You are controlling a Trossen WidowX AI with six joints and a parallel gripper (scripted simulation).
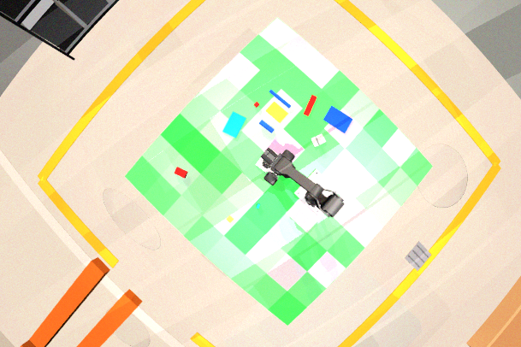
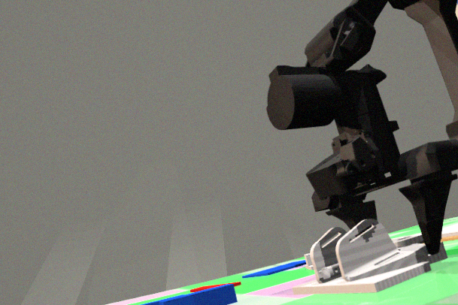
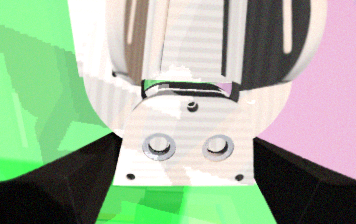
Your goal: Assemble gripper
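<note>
My gripper [image 1: 279, 167] [image 2: 395, 241] [image 3: 184, 138] is low over the assembly, one black finger at each side edge of a white plate with two ringed holes [image 3: 188, 162], which looks like the housing plate. The fingers are shut on it. Pale round ends show inside both rings. A wider rounded plate [image 2: 335, 288] [image 3: 95, 95], apparently the gripper base, lies flat beneath. Two upright slotted plates [image 2: 365, 255] [image 3: 272, 45], apparently the jaws, stand side by side on it. Gear teeth and pins are hidden, and I cannot tell if the housing plate is fully seated.
A small white piece [image 1: 318, 140] lies right of the gripper in the top view. A blue block [image 1: 338, 120] [image 2: 203, 296], a red bar [image 1: 310, 105], a yellow block [image 1: 276, 112] and a cyan block [image 1: 234, 125] lie beyond. Two blue bars [image 1: 266, 126] [image 1: 280, 98] are near the yellow one.
</note>
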